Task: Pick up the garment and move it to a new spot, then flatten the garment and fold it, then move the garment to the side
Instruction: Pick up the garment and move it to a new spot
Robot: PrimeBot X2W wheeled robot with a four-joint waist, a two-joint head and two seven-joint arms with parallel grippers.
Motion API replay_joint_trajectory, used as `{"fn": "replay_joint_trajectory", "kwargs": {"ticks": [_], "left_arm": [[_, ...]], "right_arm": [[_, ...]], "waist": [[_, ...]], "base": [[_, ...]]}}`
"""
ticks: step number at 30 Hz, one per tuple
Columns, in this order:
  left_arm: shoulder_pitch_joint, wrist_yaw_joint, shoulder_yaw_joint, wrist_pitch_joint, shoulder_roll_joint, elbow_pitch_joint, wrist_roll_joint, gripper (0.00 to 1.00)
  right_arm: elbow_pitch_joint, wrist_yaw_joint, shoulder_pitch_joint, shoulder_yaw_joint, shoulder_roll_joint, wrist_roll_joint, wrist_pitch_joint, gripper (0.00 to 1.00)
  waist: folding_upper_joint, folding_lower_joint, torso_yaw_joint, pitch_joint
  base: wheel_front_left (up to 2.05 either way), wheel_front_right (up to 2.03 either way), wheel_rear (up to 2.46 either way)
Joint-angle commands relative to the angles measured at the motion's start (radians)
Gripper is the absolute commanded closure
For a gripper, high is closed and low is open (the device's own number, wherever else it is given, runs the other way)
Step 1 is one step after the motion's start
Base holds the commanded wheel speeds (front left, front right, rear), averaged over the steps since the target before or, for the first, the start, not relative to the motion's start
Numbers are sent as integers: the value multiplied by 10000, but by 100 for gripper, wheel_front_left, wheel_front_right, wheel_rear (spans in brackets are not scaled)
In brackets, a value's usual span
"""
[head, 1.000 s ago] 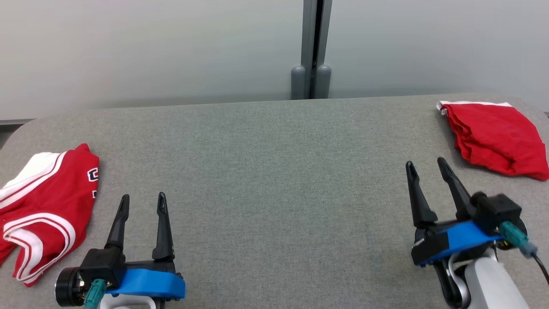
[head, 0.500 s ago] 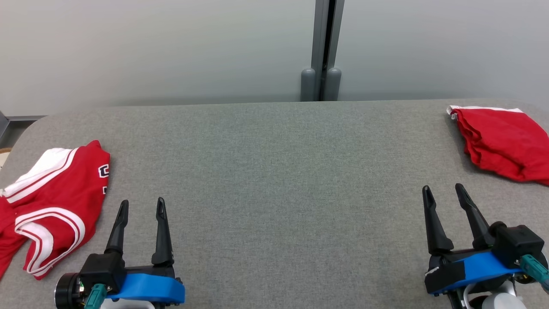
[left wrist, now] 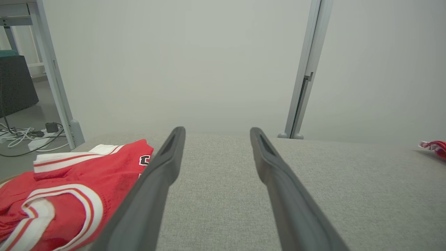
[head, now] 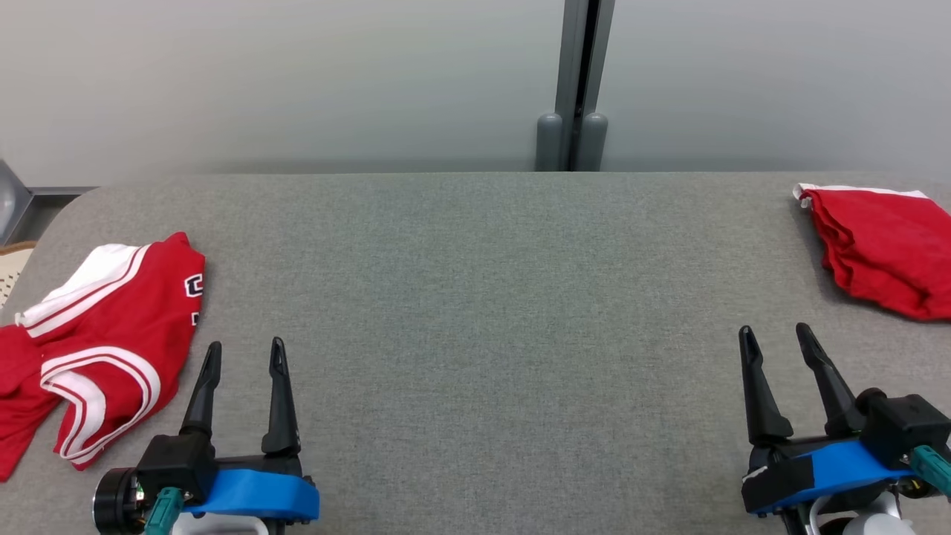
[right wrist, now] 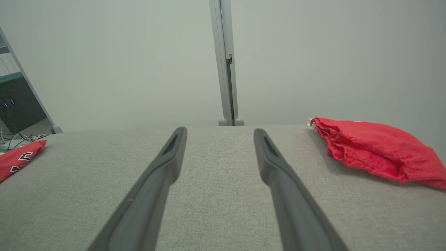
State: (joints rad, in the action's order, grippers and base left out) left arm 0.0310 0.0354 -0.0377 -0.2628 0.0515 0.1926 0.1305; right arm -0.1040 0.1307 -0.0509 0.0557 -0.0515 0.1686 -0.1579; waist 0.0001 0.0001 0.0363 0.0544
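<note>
You have a grey fabric-topped bench [head: 475, 312] spreading across the head view, with a pale wall panel [head: 297, 74] behind it. At the bench's left edge lies a rumpled red-and-white jersey [head: 126, 327], part of it running out of frame. Towards the far right corner sits a plain red garment [head: 884, 253], bunched into a compact bundle with a white edge at its back. Your left end effector [head: 247, 345] hovers just beside the jersey, fingers spread wide, holding nothing. Your right end effector [head: 774, 331] is near the red bundle but apart from it, equally wide and empty.
</note>
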Motion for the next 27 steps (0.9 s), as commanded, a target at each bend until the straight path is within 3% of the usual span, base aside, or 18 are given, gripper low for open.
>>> {"fn": "replay_joint_trajectory", "kwargs": {"ticks": [1,10,27], "left_arm": [[169,-32,61,-29,-9,-25,-73,0],[336,-103,234,-29,-8,-107,-34,0],[292,-340,753,-27,-13,-413,178,0]], "right_arm": [[22,1,172,-17,15,-12,21,0],[-7,1,18,-115,13,-182,107,0],[80,1,-337,-125,7,-517,341,0]], "waist": [[-1,-1,73,53],[-1,-1,752,302],[-1,-1,3078,697]], "base": [[0,0,0],[0,0,0],[0,0,0]]}}
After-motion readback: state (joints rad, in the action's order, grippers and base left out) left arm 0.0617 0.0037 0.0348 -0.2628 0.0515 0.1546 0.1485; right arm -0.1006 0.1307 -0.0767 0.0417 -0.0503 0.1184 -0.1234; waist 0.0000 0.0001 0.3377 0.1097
